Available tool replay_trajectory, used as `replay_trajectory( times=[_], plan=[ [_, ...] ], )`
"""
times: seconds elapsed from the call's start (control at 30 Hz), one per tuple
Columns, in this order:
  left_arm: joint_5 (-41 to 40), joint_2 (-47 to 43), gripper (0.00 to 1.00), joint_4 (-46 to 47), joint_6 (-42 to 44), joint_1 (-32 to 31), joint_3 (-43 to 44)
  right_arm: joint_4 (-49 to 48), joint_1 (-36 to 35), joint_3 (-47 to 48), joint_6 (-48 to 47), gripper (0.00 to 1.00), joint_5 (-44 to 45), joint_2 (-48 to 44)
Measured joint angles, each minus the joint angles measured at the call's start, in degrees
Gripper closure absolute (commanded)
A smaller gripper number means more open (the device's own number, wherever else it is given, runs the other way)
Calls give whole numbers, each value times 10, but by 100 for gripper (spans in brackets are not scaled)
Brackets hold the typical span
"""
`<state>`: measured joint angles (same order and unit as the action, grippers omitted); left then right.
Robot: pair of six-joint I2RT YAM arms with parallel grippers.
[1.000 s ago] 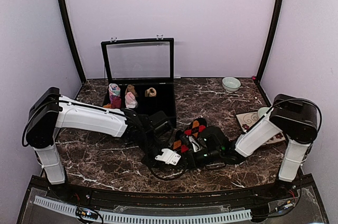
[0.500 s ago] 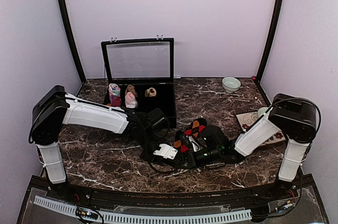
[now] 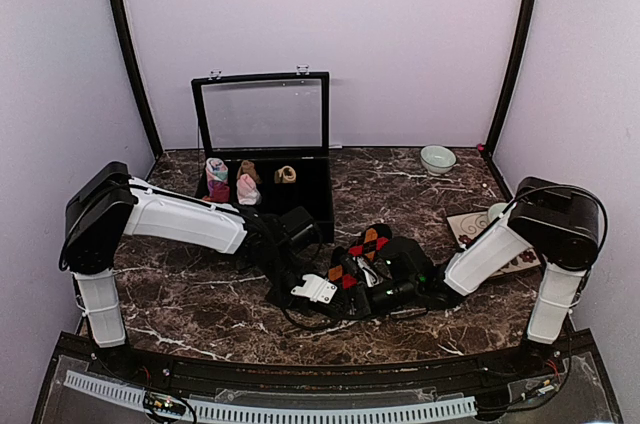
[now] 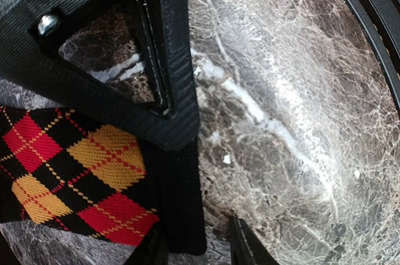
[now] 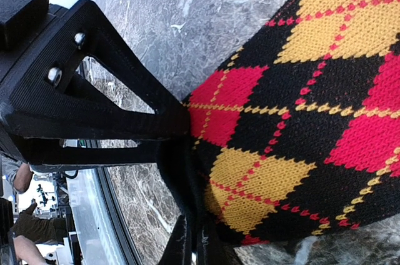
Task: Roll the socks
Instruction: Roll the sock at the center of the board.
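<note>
argyle sock pinched at table centre

a black argyle sock (image 3: 370, 241) with red and orange diamonds is seen bunched on the marble table (image 3: 200, 294), just below the middle of the top view, between the two arms. its edge is pinched by the right fingers (image 5: 181, 177), which are closed tight together on the knit. the left fingers (image 4: 178, 202) are held partly apart: one is laid against the sock's side, and the sock's black edge is seen in the gap between them. behind the sock, towards the upper left, a black case (image 3: 327, 209) is stood with its lid raised, and small sock rolls (image 3: 217, 176) are kept inside. a pale bowl (image 3: 437, 158) is set at the upper right.
</note>
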<state>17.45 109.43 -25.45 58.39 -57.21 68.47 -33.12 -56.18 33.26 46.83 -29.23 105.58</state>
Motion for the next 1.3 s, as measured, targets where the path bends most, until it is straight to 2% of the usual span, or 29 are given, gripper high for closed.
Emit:
replay_trajectory(
  times=[0.07,0.2,0.27,0.5,0.57,0.63,0.73,0.97,1.1,1.17,1.3],
  plan=[
    [1,0,74,0,2,0,0,1,1,0,0,100,-2,0],
    [1,2,93,3,6,0,0,5,2,1,-3,82,-10,-1],
    [1,4,100,9,9,0,0,12,2,6,-8,79,-17,-5],
    [19,22,100,-5,10,5,23,62,1,9,-40,71,-7,-38],
    [36,35,100,-22,9,11,41,83,0,-5,-59,64,16,-65],
    [55,49,100,-43,8,17,62,91,-2,-12,-71,62,28,-79],
    [82,68,100,-75,8,24,86,122,-28,-36,-107,61,101,-133],
    [133,115,100,-154,9,36,149,229,-151,-64,-207,61,326,-244],
    [161,137,100,-189,9,37,177,239,-223,-66,-287,61,436,-293],
    [174,150,100,-209,10,37,193,240,-262,-57,-333,61,475,-291],
    [194,173,100,-246,10,37,223,255,-310,-5,-412,61,519,-230]
  ],
)
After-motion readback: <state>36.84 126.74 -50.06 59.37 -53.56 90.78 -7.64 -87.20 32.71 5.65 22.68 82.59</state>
